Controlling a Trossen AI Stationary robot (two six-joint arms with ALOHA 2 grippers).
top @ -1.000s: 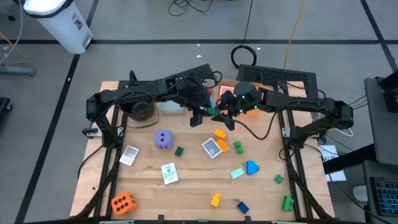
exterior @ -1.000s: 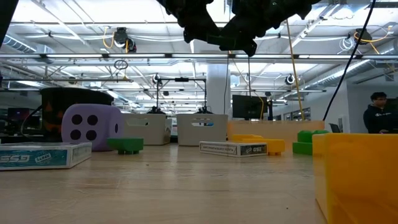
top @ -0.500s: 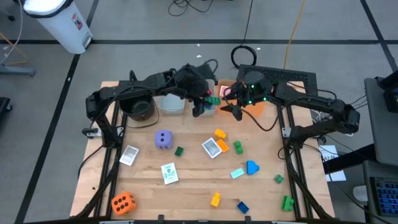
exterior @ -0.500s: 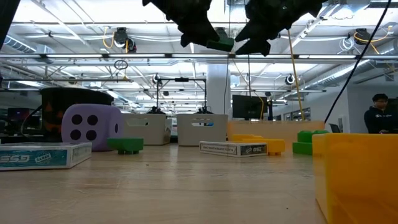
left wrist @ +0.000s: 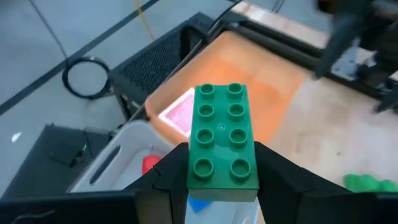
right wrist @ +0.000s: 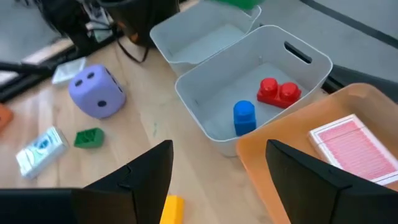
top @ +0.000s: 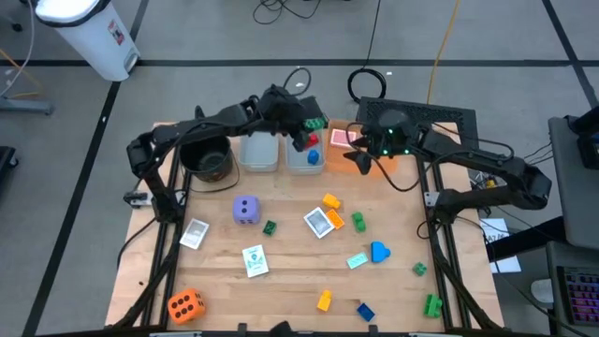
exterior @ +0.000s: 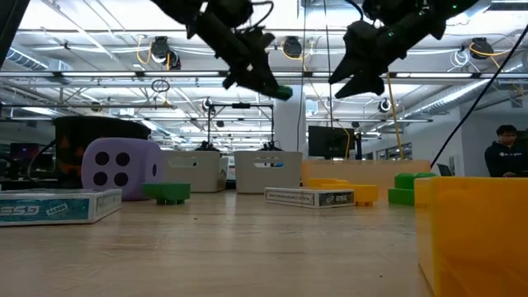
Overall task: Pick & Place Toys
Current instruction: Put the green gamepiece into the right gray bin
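While the left gripper (left wrist: 222, 186) hangs in the air over the far edge of the table, it's clamped on a green brick (left wrist: 222, 140), one finger on each long side near the brick's near end, studs facing the wrist camera. Right below and a bit ahead of it sits the grey bin (right wrist: 261, 93) that already has a red brick (right wrist: 278, 91) and a blue brick (right wrist: 244, 117) in it, with the orange tray (left wrist: 261, 99) and a pink card (right wrist: 351, 147) just past that.

Handling-wise I'd guess this brick is light, hard plastic and a bit slick on the flat walls. Pinching the long sides looks like the right call, since the studs would just make the fingers slip.

The right gripper (right wrist: 219, 167) is off to the side, fingers spread and nothing between them, hovering beside the same bin.

Stuff I can't make out: the underside of the green brick is blocked by the fingers, so how deep the grip goes is anyone's guess. From table level both grippers are dark shapes up top. The second grey bin (right wrist: 208, 36) looks empty, but it's partly cut off.
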